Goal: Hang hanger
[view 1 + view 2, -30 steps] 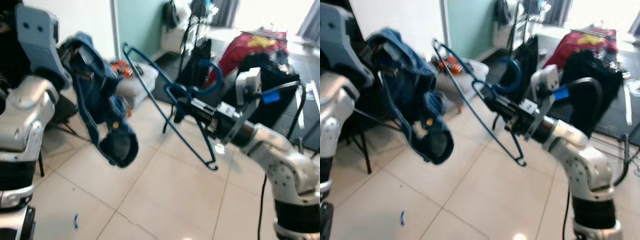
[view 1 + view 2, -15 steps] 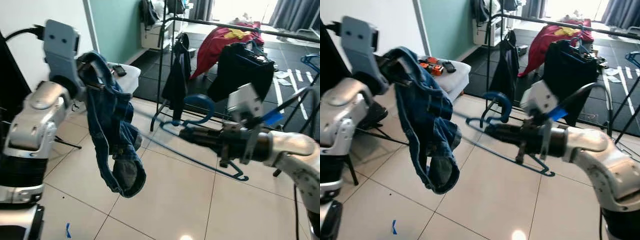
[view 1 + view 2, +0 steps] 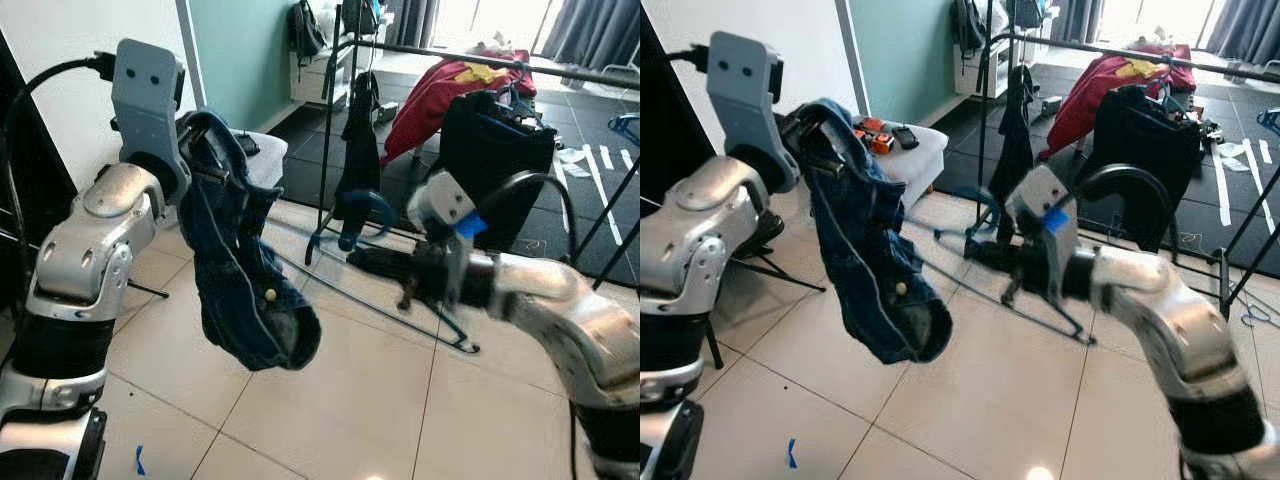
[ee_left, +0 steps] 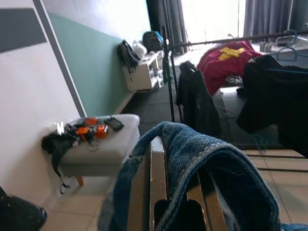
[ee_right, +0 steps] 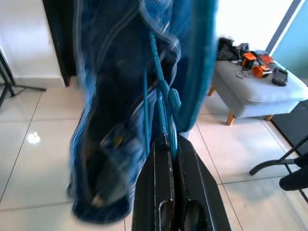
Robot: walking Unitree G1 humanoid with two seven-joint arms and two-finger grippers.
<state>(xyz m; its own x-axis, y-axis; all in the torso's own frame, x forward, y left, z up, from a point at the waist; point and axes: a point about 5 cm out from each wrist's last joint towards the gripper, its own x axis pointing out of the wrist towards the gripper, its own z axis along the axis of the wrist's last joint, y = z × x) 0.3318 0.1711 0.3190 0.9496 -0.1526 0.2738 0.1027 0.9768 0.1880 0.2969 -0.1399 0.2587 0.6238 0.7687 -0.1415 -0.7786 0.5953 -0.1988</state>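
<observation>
Left tool (image 4: 166, 192) is held up at shoulder height on the left, its fingers closed on a blue denim garment (image 3: 245, 290) that drapes over them and hangs in a heavy fold toward the tiled floor (image 3: 330, 400). To the right of it, the blue hanger (image 3: 385, 290) is carried roughly level, its frame reaching toward the denim and its hook (image 3: 365, 205) curling upward near the middle. Further right, the right tool (image 5: 166, 159) is clamped on the hanger's neck.

The hanger is judged light, thin and stiff, likely to swing if gripped far from the neck, so the present hold seems sound. The denim is judged soft, floppy and fairly heavy.

Behind, a clothes rail (image 3: 470, 60) with dark and red clothes is seen. In the right wrist view the denim is blurred. Whether the hanger's tip touches the cloth cannot be told.
</observation>
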